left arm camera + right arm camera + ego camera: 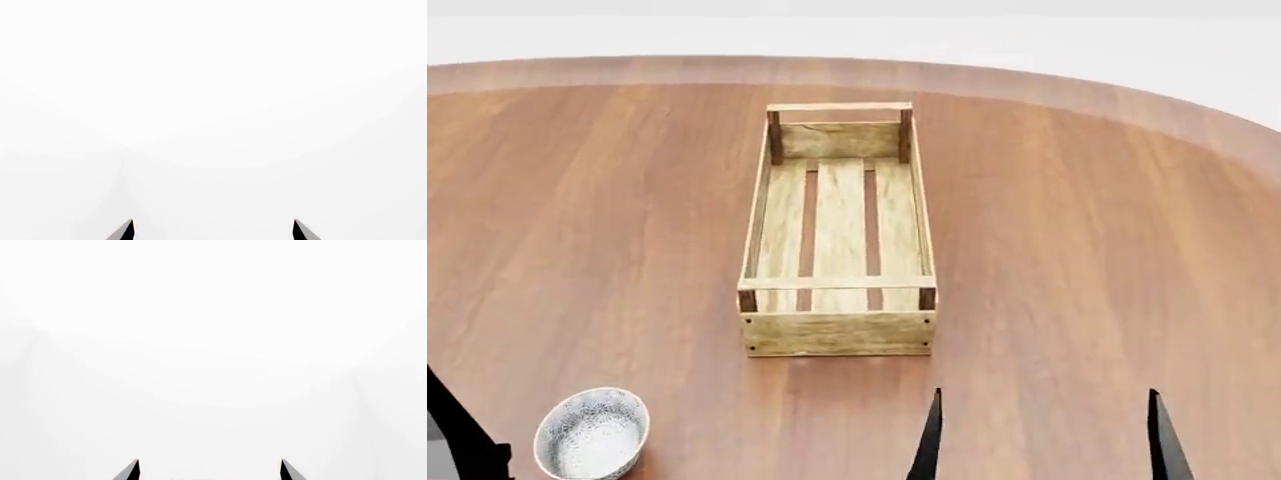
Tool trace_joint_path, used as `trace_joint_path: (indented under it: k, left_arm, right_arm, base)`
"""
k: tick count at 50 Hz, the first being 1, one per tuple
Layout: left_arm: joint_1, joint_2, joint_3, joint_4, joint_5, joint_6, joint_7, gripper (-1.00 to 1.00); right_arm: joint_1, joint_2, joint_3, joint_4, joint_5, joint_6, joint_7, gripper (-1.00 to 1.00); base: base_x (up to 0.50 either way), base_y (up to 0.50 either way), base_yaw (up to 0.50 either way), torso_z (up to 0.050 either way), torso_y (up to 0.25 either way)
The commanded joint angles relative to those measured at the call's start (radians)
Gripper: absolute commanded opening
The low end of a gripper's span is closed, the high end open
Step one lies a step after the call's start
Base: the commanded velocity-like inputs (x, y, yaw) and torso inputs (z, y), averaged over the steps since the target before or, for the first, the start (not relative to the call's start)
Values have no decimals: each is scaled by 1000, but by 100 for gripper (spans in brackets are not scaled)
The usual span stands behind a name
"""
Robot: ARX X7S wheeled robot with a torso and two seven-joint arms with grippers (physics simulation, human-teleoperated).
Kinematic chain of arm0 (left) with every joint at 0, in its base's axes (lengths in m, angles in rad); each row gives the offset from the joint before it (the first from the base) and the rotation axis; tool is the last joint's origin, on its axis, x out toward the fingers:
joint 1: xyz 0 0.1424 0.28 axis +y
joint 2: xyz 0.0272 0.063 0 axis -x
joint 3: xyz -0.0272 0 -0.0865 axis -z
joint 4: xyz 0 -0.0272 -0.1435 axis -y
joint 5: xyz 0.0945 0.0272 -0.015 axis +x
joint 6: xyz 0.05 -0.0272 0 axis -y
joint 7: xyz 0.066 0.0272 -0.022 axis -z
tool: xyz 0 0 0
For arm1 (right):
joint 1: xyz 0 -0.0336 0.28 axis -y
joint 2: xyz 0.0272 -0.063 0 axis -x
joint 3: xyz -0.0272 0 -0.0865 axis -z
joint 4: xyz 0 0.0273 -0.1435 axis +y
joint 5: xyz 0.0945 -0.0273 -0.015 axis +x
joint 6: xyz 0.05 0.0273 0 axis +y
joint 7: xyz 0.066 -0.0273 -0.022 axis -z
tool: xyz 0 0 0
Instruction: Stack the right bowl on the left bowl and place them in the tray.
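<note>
One broad wooden surface (pixel 587 200) fills the head view, and everything on it sits well apart. Largest of the things is the tray (pixel 838 335), a long light-wood crate lying lengthwise away from the robot near the middle, open side up and empty, so it is ready to take the stacked bowls. Far smaller, the left bowl (pixel 591 432) stands upright near the robot's edge, well short of the tray and off to its left; its speckled inside faces up, which suits it as the base of a stack. No right bowl shows in any view, so its place cannot be told. Right claw (pixel 1044 440) hangs low at the near edge with its two dark fingers spread apart and nothing between them. Left claw (pixel 213 231) also stands apart and empty, facing only blank white; neither has begun a grasp, I judge
</note>
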Motion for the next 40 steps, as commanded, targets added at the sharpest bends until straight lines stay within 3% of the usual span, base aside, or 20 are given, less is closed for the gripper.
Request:
trace_joint_path:
  k: [1, 21, 40]
  left_arm:
    - [3, 12, -16, 4, 20, 5, 9, 100]
    - [5, 0, -13, 15, 11, -2, -5, 100]
    - [5, -13, -6, 10, 8, -2, -20, 100]
  right_arm:
    - [2, -9, 26, -3, 20, 5, -6, 100]
    - [2, 8, -9, -15, -36, 29, -17, 100]
    - [2, 20, -38, -8, -53, 13, -11, 100]
  base:
    - [500, -199, 0, 0, 15]
    - [500, -215, 0, 0, 0]
    - [500, -73, 0, 0, 1]
